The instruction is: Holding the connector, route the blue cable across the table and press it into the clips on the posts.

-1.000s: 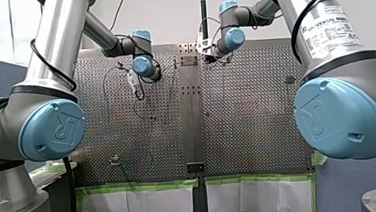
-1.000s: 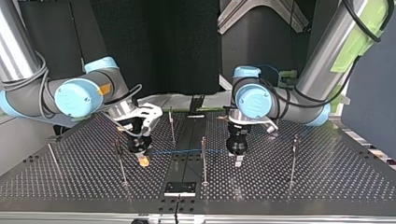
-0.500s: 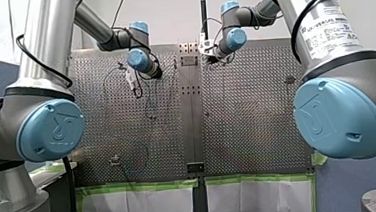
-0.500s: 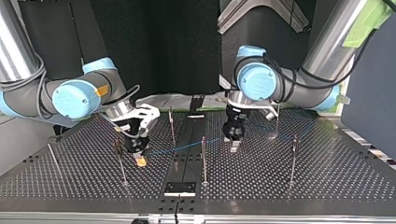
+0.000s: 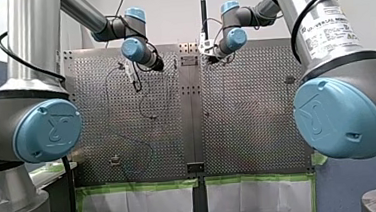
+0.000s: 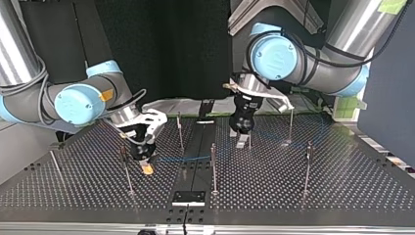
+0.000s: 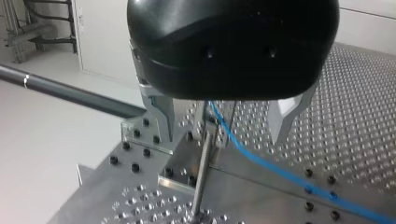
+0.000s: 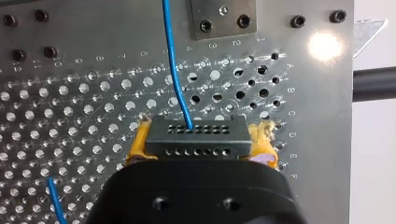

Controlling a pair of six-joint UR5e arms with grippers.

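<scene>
Plainly, the connector [image 8: 196, 135], a black block with rows of small holes, sits clamped between the yellow pads [image 8: 138, 145] of my right claw [image 8: 201, 142], which is closed on its two ends. The blue cable [image 8: 175, 70] leaves the middle of the connector's face and runs straight ahead of this claw over the perforated surface [image 8: 70, 116], toward a small plate [image 8: 224, 16] fastened with two screws well ahead. A second short piece of blue cable shows beside the claw's body, low on the surface. In the top view this claw hangs low over the surface with the pads close to it, and the cable stretches sideways from it, level, as far as a thin upright middle post [image 6: 213, 166]. My left claw [image 7: 223, 122] is spread wide and grips nothing: its two metal fingers [image 7: 161, 116] stand well apart, one on each side of a slender post [image 7: 201, 172] that rises from the surface under it. The cable comes out from under this claw's black body between the fingers, passes just beside the top of that post, and slopes away past one finger over a bare metal strip [image 7: 243, 191] with dark screws. Whether the cable is caught at the post's top cannot be told.
</scene>
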